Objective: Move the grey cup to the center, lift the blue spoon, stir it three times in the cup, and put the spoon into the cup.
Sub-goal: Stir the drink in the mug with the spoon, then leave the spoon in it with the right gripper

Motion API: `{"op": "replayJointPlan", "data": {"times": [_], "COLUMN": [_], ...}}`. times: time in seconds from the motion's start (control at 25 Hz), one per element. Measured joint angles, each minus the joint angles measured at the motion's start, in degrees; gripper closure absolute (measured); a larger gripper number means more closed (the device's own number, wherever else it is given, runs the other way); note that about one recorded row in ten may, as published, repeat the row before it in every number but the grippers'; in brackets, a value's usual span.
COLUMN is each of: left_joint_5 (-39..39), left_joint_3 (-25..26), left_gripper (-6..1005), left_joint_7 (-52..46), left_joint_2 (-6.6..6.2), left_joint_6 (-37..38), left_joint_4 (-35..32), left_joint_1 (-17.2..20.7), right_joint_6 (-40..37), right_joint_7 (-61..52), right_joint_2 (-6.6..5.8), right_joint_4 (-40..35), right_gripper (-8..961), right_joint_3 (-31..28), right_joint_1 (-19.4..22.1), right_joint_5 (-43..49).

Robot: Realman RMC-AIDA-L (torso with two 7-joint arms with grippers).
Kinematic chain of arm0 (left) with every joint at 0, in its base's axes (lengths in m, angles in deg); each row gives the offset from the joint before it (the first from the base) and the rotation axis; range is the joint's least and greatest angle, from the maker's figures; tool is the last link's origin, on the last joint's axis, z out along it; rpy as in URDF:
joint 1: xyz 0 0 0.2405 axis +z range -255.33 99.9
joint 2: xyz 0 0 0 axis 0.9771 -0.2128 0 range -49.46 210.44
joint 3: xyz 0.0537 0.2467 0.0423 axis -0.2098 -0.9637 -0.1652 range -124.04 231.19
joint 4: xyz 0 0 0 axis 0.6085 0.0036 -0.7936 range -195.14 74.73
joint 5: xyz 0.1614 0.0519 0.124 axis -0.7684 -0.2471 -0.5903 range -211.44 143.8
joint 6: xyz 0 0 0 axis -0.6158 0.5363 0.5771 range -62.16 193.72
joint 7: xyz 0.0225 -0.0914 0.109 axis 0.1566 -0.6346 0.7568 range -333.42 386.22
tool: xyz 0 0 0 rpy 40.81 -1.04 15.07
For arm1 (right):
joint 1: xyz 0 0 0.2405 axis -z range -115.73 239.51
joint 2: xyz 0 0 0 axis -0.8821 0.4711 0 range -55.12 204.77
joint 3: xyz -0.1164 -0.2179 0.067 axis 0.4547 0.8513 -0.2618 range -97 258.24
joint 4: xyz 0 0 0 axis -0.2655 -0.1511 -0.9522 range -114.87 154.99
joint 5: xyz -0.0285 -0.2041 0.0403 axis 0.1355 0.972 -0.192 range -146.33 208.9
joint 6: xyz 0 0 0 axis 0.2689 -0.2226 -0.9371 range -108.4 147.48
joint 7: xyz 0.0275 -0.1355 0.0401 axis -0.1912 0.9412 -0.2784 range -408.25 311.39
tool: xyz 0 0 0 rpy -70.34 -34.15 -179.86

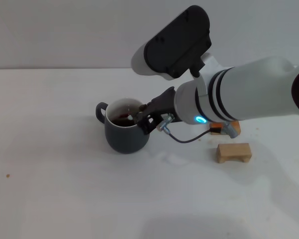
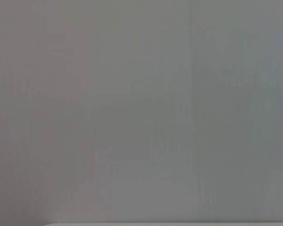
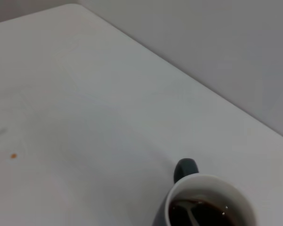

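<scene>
Right gripper point(image 1: 142, 119) poised over the rim of the grey cup point(image 1: 125, 134), apparently pinching the blue spoon point(image 3: 192, 217), whose bowl dips near-vertically into the liquid; cup on the table point(image 1: 65, 189), handle pointing away from the arm.

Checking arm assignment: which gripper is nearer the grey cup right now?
Right. The right gripper sits at the rim of the grey cup, on the side away from its handle. The left gripper is out of the head view; its wrist camera shows only a blank surface, no cup.
</scene>
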Motion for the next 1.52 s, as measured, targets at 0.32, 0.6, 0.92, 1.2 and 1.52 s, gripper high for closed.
{"op": "replayJointPlan", "data": {"times": [0.32, 0.6, 0.92, 1.2, 1.52], "left_joint_5": [0.01, 0.01, 0.01, 0.01, -0.08], "left_joint_3": [0.0, 0.0, -0.07, -0.17, -0.28], "left_gripper": [152, 152, 152, 152, 152], "left_joint_7": [-0.03, -0.06, -0.09, -0.09, -0.09], "left_joint_2": [0.0, 0.0, 0.0, 0.0, 0.0], "left_joint_6": [0.27, 0.45, 0.65, 1.17, 1.53], "left_joint_4": [0.03, 0.03, 0.02, 0.03, 0.03], "left_joint_1": [0.03, 0.05, -0.01, 0.16, 0.43], "right_joint_6": [-0.33, 1.11, 1.91, 0.31, -3.67], "right_joint_7": [0.11, 0.15, 0.19, 0.19, -0.01], "right_joint_2": [-0.31, -0.31, 0.02, 0.05, 0.05], "right_joint_4": [-1.03, 0.22, 2.93, 2.12, -0.58], "right_gripper": [790, 789, 789, 788, 788], "right_joint_3": [-1.63, -1.82, 0.03, 0.99, 1.06], "right_joint_1": [0.21, 1.49, 3.2, 2.38, 1.63], "right_joint_5": [3.07, 3.25, 0.38, -0.12, -0.18]}}
